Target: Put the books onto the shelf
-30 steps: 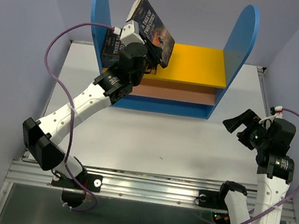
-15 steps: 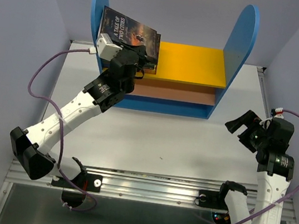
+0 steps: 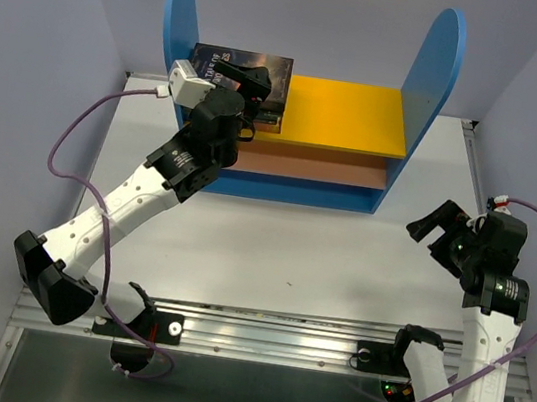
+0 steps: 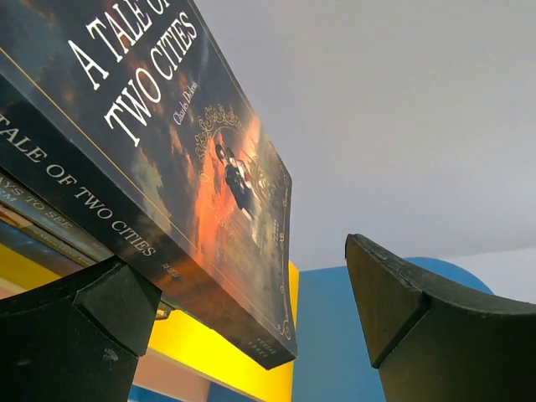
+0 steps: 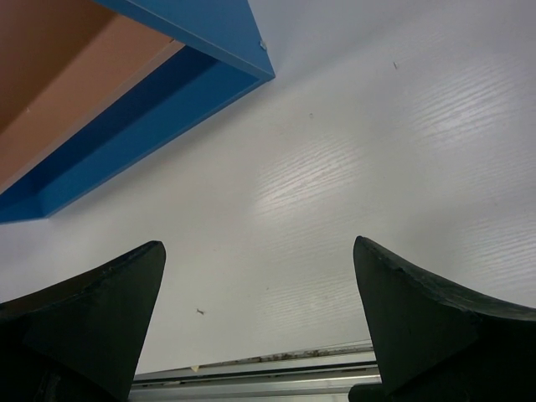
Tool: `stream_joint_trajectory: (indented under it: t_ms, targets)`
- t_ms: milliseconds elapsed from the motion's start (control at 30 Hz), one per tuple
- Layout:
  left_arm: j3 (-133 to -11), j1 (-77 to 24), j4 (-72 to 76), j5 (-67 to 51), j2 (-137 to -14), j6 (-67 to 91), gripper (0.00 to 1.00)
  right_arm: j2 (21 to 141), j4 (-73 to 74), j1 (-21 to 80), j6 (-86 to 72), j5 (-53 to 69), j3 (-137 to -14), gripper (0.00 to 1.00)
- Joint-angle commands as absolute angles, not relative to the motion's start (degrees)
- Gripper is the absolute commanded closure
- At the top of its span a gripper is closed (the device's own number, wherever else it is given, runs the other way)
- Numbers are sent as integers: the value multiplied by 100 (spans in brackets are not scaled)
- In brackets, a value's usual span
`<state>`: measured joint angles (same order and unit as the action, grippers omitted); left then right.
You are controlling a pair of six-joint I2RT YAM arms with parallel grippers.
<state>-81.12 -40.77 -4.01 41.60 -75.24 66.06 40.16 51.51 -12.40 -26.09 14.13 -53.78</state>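
My left gripper point(image 4: 243, 261) and right gripper point(image 5: 260, 251) had jaws apart; I feared withdrawing might drag the dark paperback point(image 4: 167, 151) off the yellow-topped blue shelf point(image 3: 347, 112).

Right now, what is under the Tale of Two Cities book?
Right beneath the Tale of Two Cities book lies another book, its spine edge peeking out, with the yellow board below. The top book covers the rest, so how many are stacked is hidden.

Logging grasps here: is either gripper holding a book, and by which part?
Nothing is held. The left gripper stands wide open at the Two Cities book lying on the shelf; the right gripper is open too.
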Motion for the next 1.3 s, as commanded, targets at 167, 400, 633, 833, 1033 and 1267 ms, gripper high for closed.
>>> stream_joint_trajectory:
  t_ms: [167,400,633,833,1033,1267]
  targets:
    - [-7920,-4061,-193,3648,-7023,6495,1,3999,5352,-1266,-2233,1801,-5775,0]
    - [-7410,-4069,-386,3200,-6566,6452,1,4051,5274,-1213,-2180,2188,-5774,0]
    - [-7146,-4061,-501,3147,-6302,6399,1,4166,4897,-1213,-2294,2767,-5871,0]
    - [-7295,-4061,-589,2875,-6451,6197,1,4306,4247,-1213,-2557,3348,-6002,0]
    - [-7286,-4061,-659,2690,-6539,6126,1,4412,3780,-1099,-2706,3621,-6205,0]
    - [-7277,-4061,-738,2698,-6469,6108,1,4974,2981,611,-3005,2902,-6302,0]
